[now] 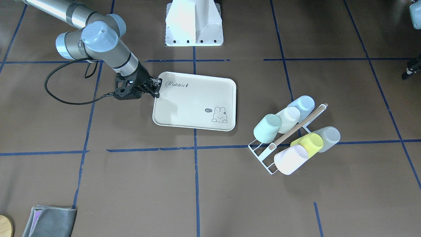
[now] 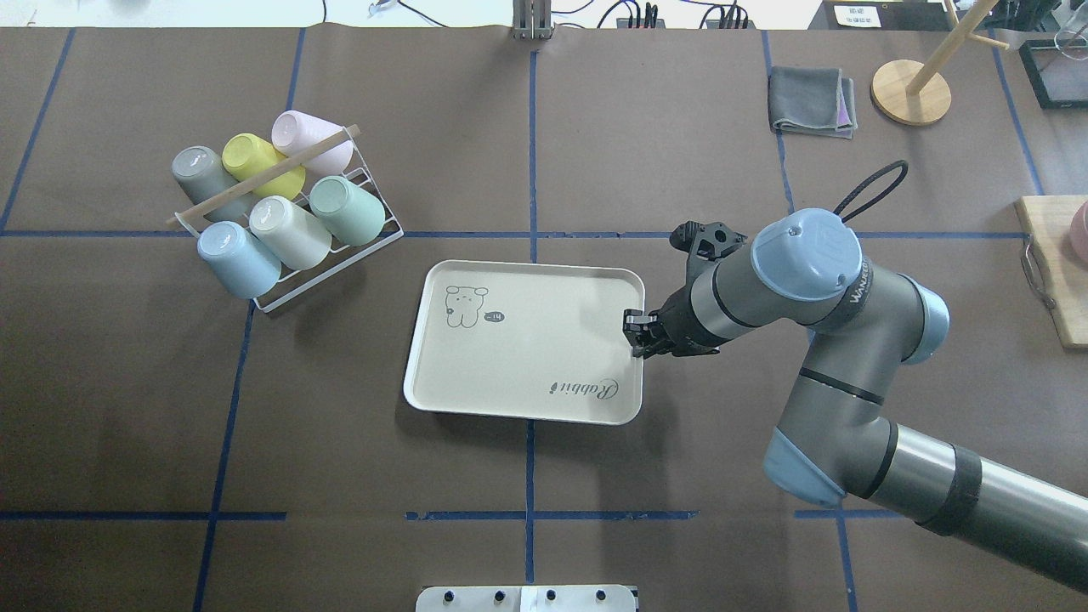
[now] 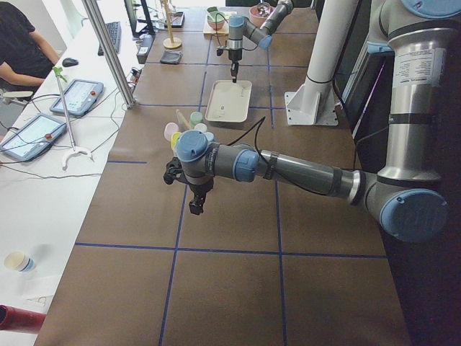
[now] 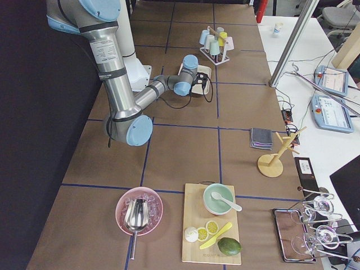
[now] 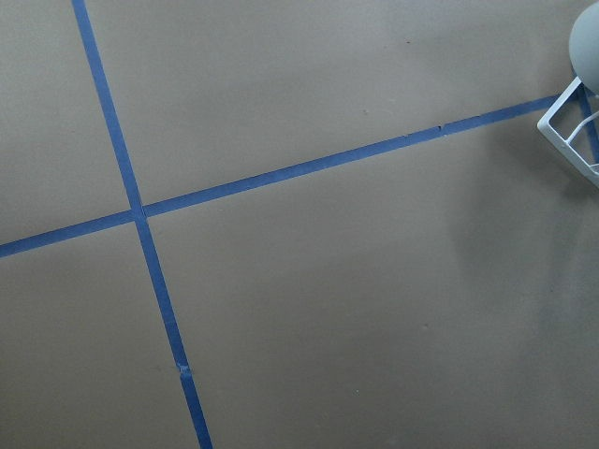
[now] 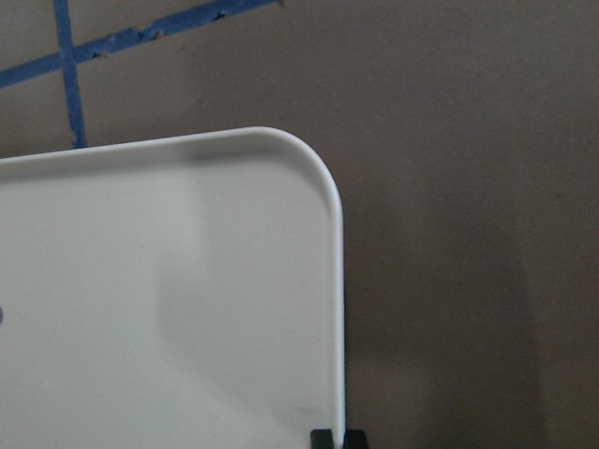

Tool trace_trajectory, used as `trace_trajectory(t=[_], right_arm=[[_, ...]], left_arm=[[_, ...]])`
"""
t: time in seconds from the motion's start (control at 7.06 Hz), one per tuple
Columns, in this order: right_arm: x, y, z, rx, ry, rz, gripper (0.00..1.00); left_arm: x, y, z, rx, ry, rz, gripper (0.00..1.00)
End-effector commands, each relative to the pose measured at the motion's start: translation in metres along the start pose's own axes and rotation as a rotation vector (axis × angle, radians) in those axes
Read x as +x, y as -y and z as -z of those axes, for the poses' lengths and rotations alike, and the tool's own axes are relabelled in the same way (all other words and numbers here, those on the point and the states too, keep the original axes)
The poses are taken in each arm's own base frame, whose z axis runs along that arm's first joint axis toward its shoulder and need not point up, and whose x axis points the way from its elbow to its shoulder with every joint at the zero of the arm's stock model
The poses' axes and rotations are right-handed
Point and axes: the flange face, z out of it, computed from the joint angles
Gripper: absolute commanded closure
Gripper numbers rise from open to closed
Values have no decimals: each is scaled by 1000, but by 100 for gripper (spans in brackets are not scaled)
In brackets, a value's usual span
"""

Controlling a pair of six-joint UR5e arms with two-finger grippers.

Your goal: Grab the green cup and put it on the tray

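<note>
The green cup (image 1: pixel 267 128) (image 2: pixel 347 210) lies tilted on a white wire rack (image 1: pixel 263 154) among other cups, mouth toward the rack's wooden rod. The tray (image 1: pixel 190 105) (image 2: pixel 527 357) is bare and held slightly raised mid-table by my right gripper. My right gripper (image 1: pixel 156 88) (image 2: pixel 636 336) sits at the tray's corner by the "Rabbit" script. In the right wrist view its two tips stand close on either side of the tray (image 6: pixel 168 299) rim. My left gripper (image 3: pixel 193 205) hangs above the table beyond the rack, apart from the cups. Whether it is open or shut I cannot tell.
The rack also holds light blue (image 2: pixel 236 257), cream, grey, yellow-green (image 2: pixel 259 161) and pink cups. A folded grey cloth (image 2: pixel 812 100), a wooden stand (image 2: pixel 911 92) and a cutting board (image 2: pixel 1054 272) lie at the right. The robot's base (image 1: pixel 194 23) stands behind the tray.
</note>
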Motion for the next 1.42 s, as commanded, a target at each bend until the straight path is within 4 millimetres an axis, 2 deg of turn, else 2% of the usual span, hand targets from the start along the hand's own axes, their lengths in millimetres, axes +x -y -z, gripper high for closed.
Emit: trace_trajectory(t=[0.0,0.85,0.99,1.13,1.28], right_arm=[[-10,-10,-8,-6,1,24,100],[7,0,-7,12,-23,6,97],[8,0,-7,12,-24,4,74],[11,0,-7,12,-44,-5,1],[9,1,-3,19,-62,-15,0]], left_arm=[[0,0,0,-1,0,0,0],[0,0,0,-1,0,2,0],[0,1,0,0,0,0,0],[1,1,0,0,0,-2,0],[6,6,1,5,1,-14,0]])
